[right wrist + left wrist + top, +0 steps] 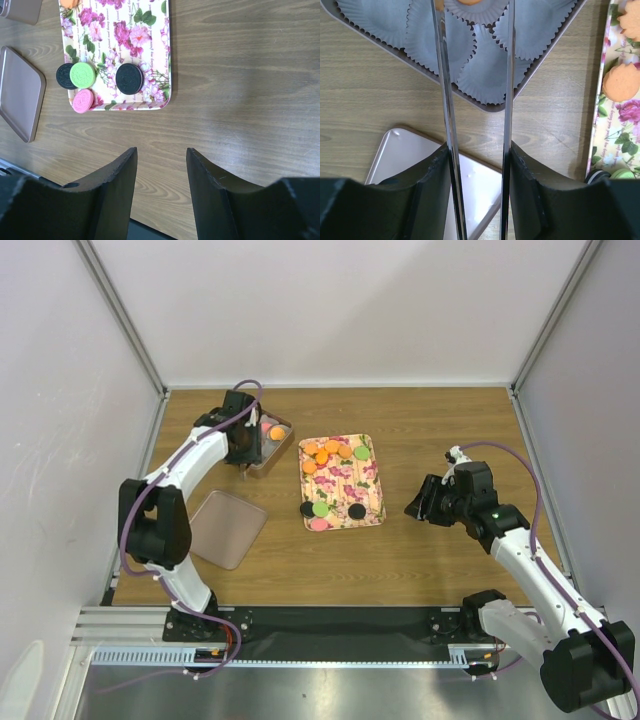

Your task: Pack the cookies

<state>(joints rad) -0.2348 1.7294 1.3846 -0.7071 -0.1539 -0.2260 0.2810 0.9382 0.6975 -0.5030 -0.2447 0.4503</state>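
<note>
Jaws left and right stand apart, apparently empty; cookies (129,78) lie ahead of right jaws.

No legible text, labels, brands or numbers in any view; embossing on black cookie (129,78) too fine to read
</note>
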